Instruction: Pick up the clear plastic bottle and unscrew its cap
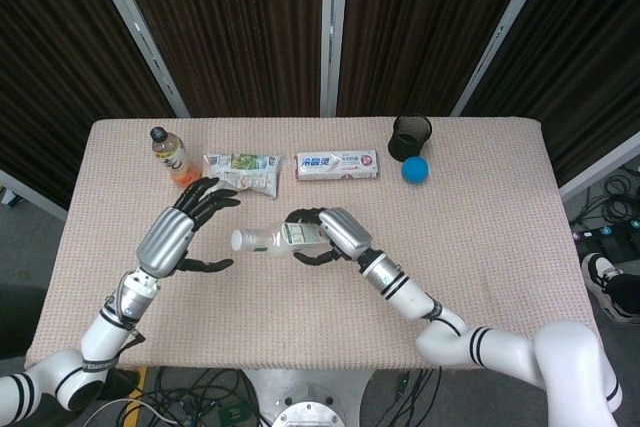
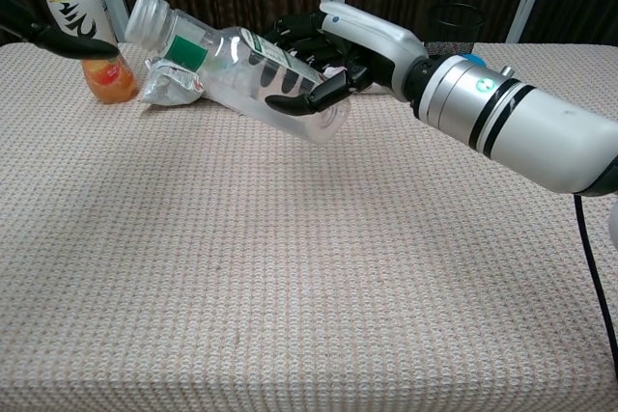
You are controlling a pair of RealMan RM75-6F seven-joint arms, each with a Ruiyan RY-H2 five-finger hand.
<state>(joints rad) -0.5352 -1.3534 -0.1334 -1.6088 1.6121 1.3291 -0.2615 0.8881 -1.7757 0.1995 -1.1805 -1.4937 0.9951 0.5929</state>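
My right hand (image 1: 325,235) (image 2: 333,60) grips the clear plastic bottle (image 1: 273,239) (image 2: 241,60) around its body, above the table and lying nearly sideways. Its white cap (image 1: 238,240) (image 2: 146,13) points left and slightly up. My left hand (image 1: 184,232) is open with fingers spread, just left of the cap and not touching it. In the chest view only a dark fingertip (image 2: 82,46) of that hand shows at the left edge.
Along the far side of the table (image 1: 480,247) stand an orange drink bottle (image 1: 170,155) (image 2: 92,36), a snack packet (image 1: 243,169), a toothpaste box (image 1: 337,164), a black mesh cup (image 1: 410,136) and a blue ball (image 1: 415,169).
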